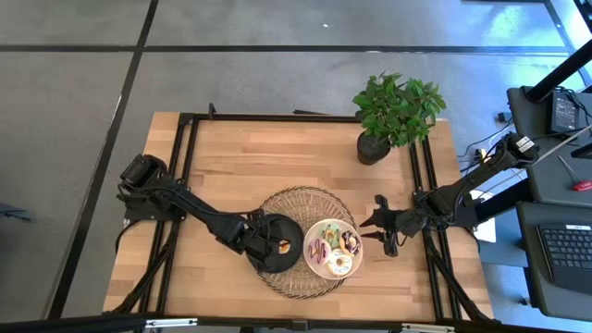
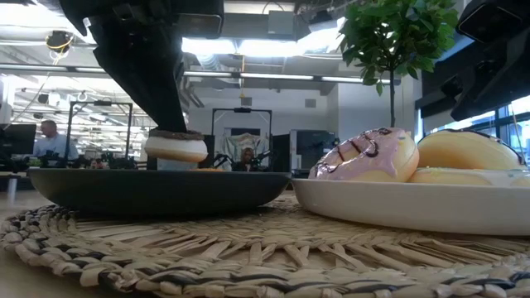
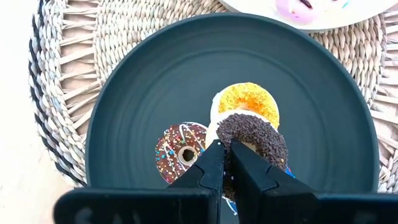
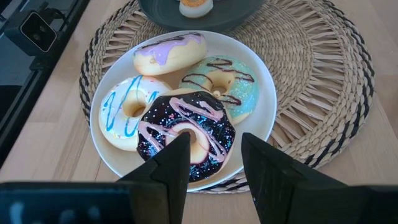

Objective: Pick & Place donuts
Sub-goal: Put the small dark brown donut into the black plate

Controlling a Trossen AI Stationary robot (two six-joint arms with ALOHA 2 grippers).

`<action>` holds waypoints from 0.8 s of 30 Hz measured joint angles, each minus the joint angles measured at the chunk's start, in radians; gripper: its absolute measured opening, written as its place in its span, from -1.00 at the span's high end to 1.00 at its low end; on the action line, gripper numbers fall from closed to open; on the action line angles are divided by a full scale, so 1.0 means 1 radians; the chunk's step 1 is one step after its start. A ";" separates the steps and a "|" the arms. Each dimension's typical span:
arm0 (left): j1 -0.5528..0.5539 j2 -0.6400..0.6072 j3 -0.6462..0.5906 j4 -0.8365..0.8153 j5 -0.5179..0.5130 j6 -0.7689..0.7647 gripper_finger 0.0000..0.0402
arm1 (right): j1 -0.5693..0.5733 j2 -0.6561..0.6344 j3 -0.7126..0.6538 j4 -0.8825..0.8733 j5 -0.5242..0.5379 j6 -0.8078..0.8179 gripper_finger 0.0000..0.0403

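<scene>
Left claw (image 3: pixel 227 163): I see it pinched shut on chocolate donut's (image 3: pixel 252 137) rim.
Handling: light, soft, I judge.
Right claw (image 4: pixel 214 158): open, empty.

Both arms are dark and slim-jointed, each ending in a tool (image 4: pixel 214 165) with two flat black fingers.

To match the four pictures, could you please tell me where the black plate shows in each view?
High view: black plate at lower centre, under the left tool.
Low view: dark rim at left.
Left wrist view: fills the picture.
Right wrist view: an edge at top.
Shared landmark: the woven mat beneath it, beside the white plate.
</scene>
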 joint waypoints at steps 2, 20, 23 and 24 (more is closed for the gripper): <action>0.000 0.000 0.000 0.000 -0.001 0.000 0.89 | 0.000 0.000 0.000 0.000 0.000 0.000 0.28; 0.000 0.000 0.000 -0.011 -0.002 -0.009 0.47 | 0.000 0.000 0.000 0.000 0.000 0.000 0.28; 0.000 0.000 0.000 -0.019 -0.002 -0.009 0.43 | 0.000 0.000 0.000 0.000 0.000 0.000 0.28; 0.000 0.000 0.000 -0.025 -0.002 -0.009 0.42 | 0.000 0.000 0.000 0.000 0.000 0.000 0.28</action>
